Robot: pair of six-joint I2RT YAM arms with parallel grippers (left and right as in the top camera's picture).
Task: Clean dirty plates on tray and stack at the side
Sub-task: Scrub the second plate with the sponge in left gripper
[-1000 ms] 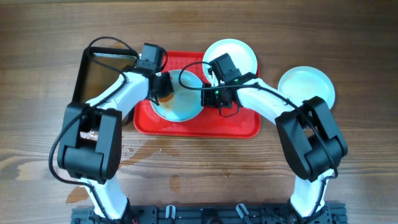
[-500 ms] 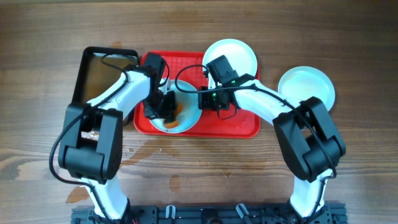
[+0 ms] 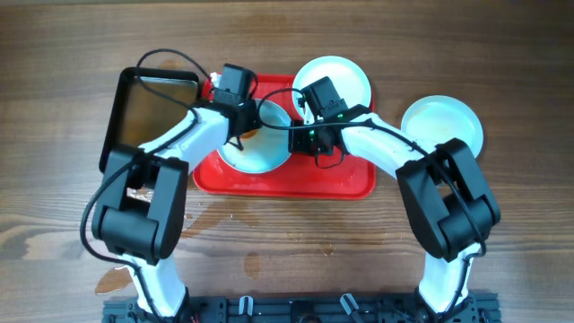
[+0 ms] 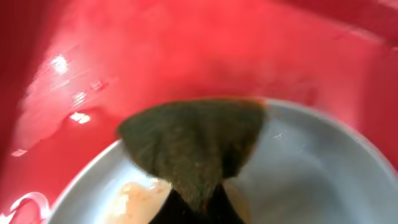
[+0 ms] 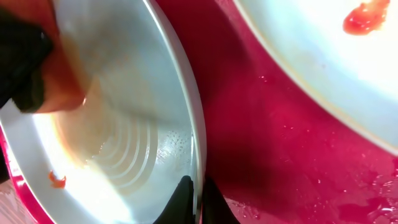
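Note:
The red tray [image 3: 296, 179] holds two plates. My right gripper [image 3: 301, 135] is shut on the right rim of the left plate [image 3: 262, 151]; in the right wrist view the black fingertips [image 5: 181, 198] pinch that rim [image 5: 194, 134] and tilt the plate [image 5: 124, 130]. My left gripper [image 3: 242, 115] is shut on a dark green and orange sponge [image 4: 193, 149] and presses it on this plate's far edge [image 4: 311, 168]. A pale sauce smear [image 4: 134, 196] lies beside the sponge. The second plate [image 3: 345, 79] has a red smear [image 5: 367, 15]. The third plate [image 3: 441, 121] lies on the table to the right.
A black pan of brownish water [image 3: 152, 108] stands left of the tray. The wet tray floor [image 5: 280, 155] shows between the two plates. A small puddle [image 3: 215, 215] lies on the wooden table in front of the tray.
My left gripper moved the sponge from the plate's near left side up to its far edge. The right gripper kept its hold on the rim.

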